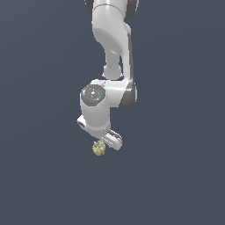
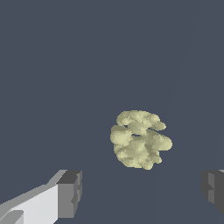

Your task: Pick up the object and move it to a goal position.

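The object [image 2: 140, 140] is a small, bumpy, pale yellow-green lump lying on the flat dark grey floor. In the exterior view the object [image 1: 99, 148] peeks out just below the white hand of the arm. My gripper [image 2: 142, 190] is open, its two dark fingertips [image 2: 70, 192] spread wide apart, much wider than the lump. The lump lies beyond the gap between them, roughly in line with it and touching neither finger. In the exterior view a finger shows at the lower end of the hand [image 1: 101, 132], which hovers right over the lump.
Only the plain dark grey floor [image 1: 176, 176] surrounds the lump. The white arm [image 1: 114, 52] rises from the hand toward the top of the exterior view.
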`<state>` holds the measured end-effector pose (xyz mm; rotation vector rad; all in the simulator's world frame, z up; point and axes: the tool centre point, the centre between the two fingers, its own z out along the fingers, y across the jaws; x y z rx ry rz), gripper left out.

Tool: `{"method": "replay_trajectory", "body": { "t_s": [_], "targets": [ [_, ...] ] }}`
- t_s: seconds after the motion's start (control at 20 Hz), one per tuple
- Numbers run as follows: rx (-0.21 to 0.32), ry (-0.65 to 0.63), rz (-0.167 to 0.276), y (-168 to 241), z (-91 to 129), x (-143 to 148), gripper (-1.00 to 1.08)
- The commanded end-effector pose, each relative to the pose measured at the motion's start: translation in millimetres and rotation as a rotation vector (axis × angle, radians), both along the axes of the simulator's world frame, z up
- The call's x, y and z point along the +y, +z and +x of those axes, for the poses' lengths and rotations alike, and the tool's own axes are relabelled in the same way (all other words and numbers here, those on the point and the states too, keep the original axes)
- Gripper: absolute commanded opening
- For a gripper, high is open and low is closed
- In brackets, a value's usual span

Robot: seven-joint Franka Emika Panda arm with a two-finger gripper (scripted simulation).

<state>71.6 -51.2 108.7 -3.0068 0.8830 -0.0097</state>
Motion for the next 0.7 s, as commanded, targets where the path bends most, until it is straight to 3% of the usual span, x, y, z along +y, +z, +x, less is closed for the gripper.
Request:
{"method": "replay_trajectory", "body": {
  "t_s": [0.0,0.65],
  "targets": [
    [0.003,-0.051,-0.002,-7,4,-7,1.00],
    [0.009,-0.120,-0.005,-22,8,-17,1.00]
  ]
}}
